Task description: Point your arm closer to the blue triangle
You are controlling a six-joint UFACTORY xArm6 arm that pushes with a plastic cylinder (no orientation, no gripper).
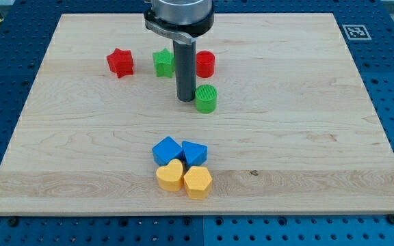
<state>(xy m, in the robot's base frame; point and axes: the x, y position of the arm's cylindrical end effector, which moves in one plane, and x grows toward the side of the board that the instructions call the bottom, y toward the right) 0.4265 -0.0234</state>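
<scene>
The blue triangle (194, 152) lies low in the middle of the wooden board (306, 123). It touches a blue cube (166, 150) on its left, with a yellow heart (170, 175) and a yellow hexagon (198, 182) just below. My tip (186, 100) rests on the board well above the blue triangle, right beside a green cylinder (206, 98) on its right. The dark rod rises from the tip to the arm's head at the view's top.
A red star (120, 63), a green star (163, 63) and a red cylinder (205, 64) stand in a row near the view's top, behind the rod. A tag marker (355, 31) sits at the board's top right corner.
</scene>
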